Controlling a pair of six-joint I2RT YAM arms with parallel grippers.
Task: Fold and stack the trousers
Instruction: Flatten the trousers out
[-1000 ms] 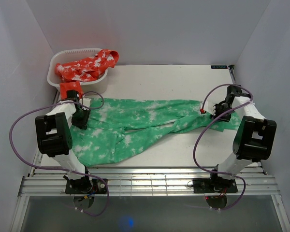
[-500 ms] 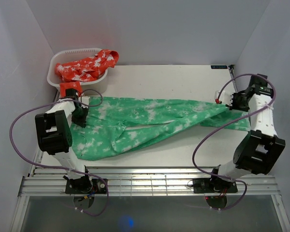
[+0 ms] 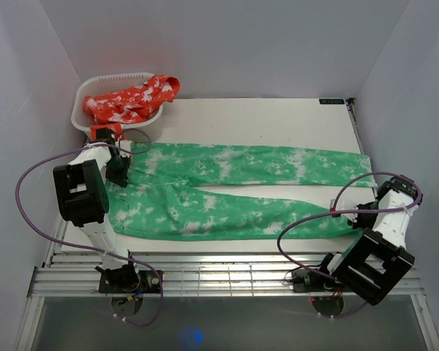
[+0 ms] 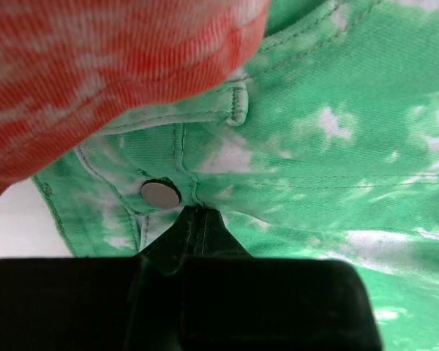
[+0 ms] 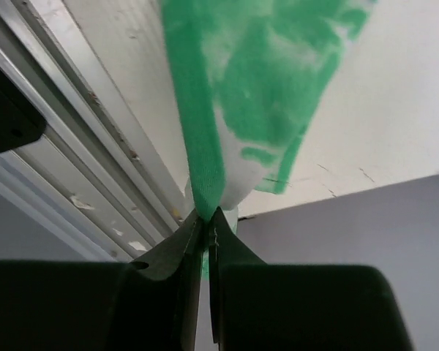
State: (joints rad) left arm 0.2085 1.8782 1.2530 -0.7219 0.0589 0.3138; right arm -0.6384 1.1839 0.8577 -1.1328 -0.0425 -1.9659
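The green tie-dye trousers (image 3: 234, 190) lie spread across the table, waistband at the left, both legs stretched to the right in a narrow V. My left gripper (image 3: 121, 170) is shut on the waistband (image 4: 205, 168) beside its metal button (image 4: 161, 194). My right gripper (image 3: 357, 216) is shut on the hem of the near leg (image 5: 205, 124) at the table's right front corner. The far leg ends free near the right edge (image 3: 351, 162).
A white basket (image 3: 83, 107) with an orange-and-white garment (image 3: 132, 99) stands at the back left; the same orange cloth (image 4: 95, 66) shows in the left wrist view. Grey walls close in on both sides. A metal rail (image 3: 219, 274) runs along the front edge.
My right gripper has pulled the leg hem from the middle right to the right front corner, and the trousers have straightened out. My left gripper has barely moved.
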